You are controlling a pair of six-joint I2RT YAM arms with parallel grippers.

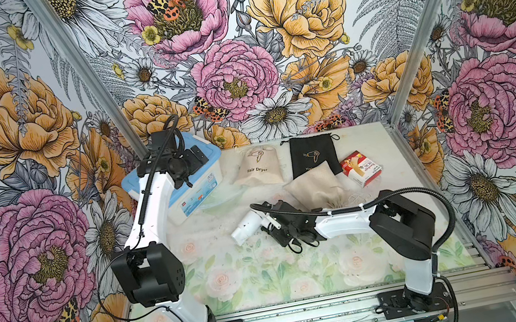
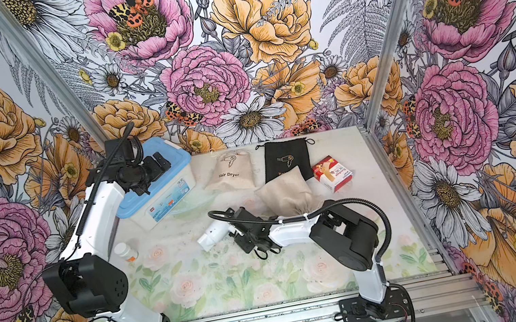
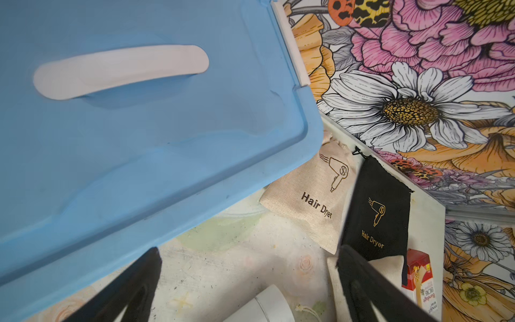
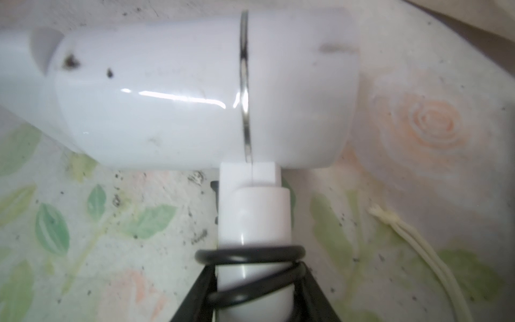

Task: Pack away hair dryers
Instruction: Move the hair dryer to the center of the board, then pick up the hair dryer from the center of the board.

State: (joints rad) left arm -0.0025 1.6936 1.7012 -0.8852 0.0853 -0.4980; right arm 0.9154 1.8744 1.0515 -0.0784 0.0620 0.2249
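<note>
A white hair dryer (image 1: pixel 246 230) (image 2: pixel 213 235) lies on the floral mat near the table's middle, and its barrel end shows in the left wrist view (image 3: pixel 269 305). My right gripper (image 1: pixel 271 227) (image 4: pixel 255 269) is shut on its handle, where black cord (image 4: pixel 250 255) is wound; the white barrel (image 4: pixel 167 97) fills that view. My left gripper (image 1: pixel 193 159) (image 3: pixel 249 253) hangs open and holds nothing, raised over the blue-lidded box (image 1: pixel 209 158) at the back left. No other hair dryer shows.
A beige "Hair Dryer" pouch (image 1: pixel 256 167) and a black one (image 1: pixel 313 155) lie at the back. A bulging beige pouch (image 1: pixel 315 191) sits just behind the right gripper. A red carton (image 1: pixel 362 168) is at the back right, and a pill bottle (image 2: pixel 125 251) lies left of the dryer.
</note>
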